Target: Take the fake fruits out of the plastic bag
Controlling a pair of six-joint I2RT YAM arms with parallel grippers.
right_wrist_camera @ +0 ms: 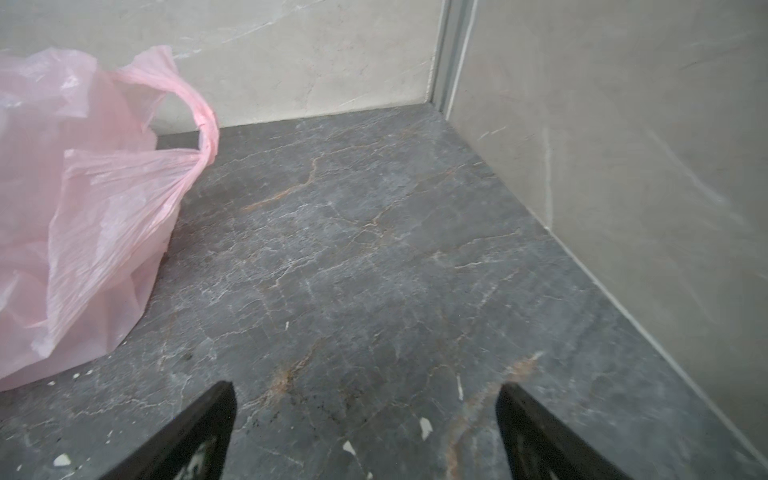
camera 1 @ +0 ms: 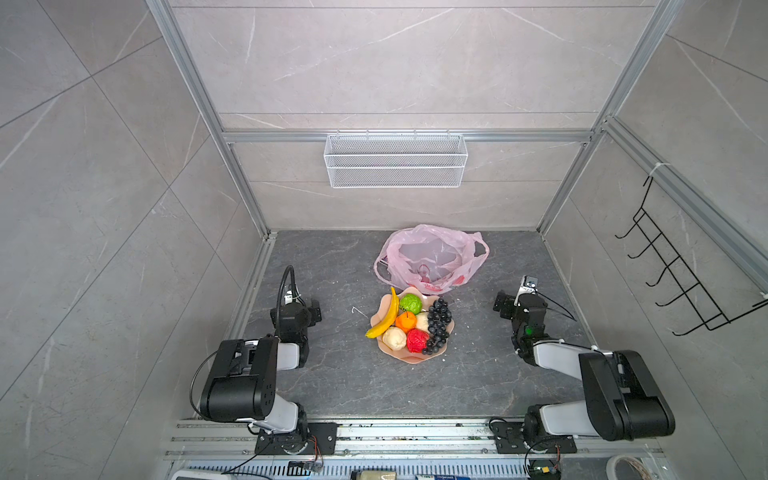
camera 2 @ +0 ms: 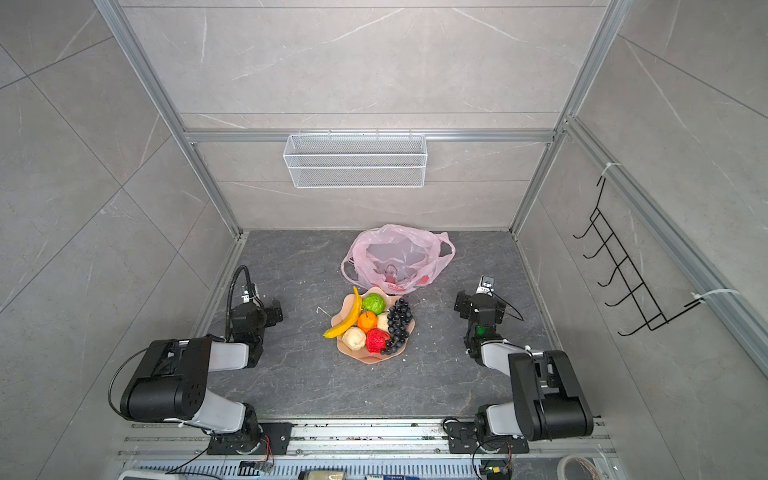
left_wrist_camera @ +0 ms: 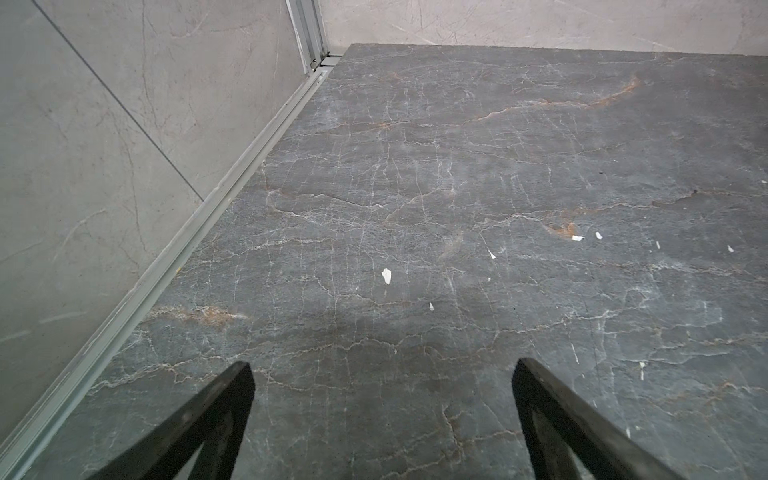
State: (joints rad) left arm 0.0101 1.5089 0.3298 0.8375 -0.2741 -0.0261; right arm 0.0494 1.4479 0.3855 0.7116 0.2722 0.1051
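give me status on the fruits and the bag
Both open, empty: left tool, right tool. Visible fake fruits on plate; plastic bag looks empty. Nothing in the way.

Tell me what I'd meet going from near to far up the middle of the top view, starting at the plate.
Peach plate's near rim → red fruit → orange → green fruit → pink plastic bag → white mesh basket.

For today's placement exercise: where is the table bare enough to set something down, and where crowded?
Bare table: between left gripper and plate, between plate and right gripper, and nearer than the plate. Crowded: centre, bag close behind plate.
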